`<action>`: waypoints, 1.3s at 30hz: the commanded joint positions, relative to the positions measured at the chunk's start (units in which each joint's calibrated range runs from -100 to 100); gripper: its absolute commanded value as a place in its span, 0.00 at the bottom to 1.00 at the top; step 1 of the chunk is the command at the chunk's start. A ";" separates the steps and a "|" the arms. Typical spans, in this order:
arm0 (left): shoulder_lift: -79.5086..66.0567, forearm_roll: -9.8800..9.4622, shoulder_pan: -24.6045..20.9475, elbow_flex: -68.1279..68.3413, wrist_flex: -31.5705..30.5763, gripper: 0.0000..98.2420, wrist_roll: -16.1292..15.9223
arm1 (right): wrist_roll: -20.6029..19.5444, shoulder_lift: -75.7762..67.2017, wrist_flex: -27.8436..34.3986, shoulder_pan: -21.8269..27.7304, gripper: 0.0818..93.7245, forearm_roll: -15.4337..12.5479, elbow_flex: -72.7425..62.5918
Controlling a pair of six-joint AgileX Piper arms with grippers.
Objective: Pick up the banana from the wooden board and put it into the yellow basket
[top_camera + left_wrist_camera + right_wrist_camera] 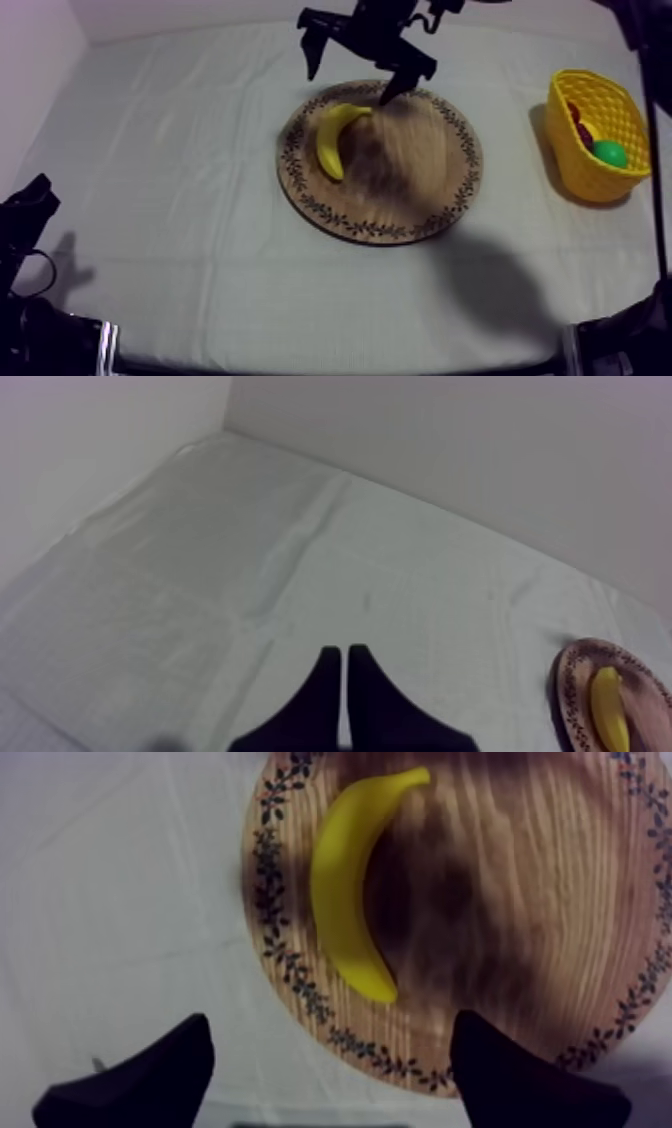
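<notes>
A yellow banana [335, 135] lies on the left part of the round wooden board [420, 190] in the middle of the table. My right gripper [352, 78] hangs over the board's far edge, just above the banana's tip, open and holding nothing. In the right wrist view the banana [345, 892] lies on the board [520, 902] ahead of the right gripper [332, 1024], whose fingers stand wide apart. The yellow basket [590, 178] stands at the right side of the table. My left gripper [28, 205] rests low at the left; its fingers [330, 676] lie together as a narrow wedge.
In the basket lie a green fruit [609, 152] and something dark red [578, 125]. Bare cloth runs between the board and the basket. From the left wrist, the board [570, 686] with the banana [608, 706] shows far off across the cloth.
</notes>
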 commanded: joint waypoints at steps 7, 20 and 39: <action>0.02 -0.01 -0.02 0.03 0.00 0.00 -0.01 | -0.34 9.58 -0.81 -0.32 0.82 0.32 -5.26; 0.02 -0.01 -0.02 0.03 0.00 0.00 -0.01 | -0.70 19.13 -1.59 -1.54 0.82 1.36 -11.23; 0.02 -0.01 -0.02 0.03 0.00 0.00 -0.01 | -0.86 24.09 -2.52 -1.32 0.27 1.95 -16.69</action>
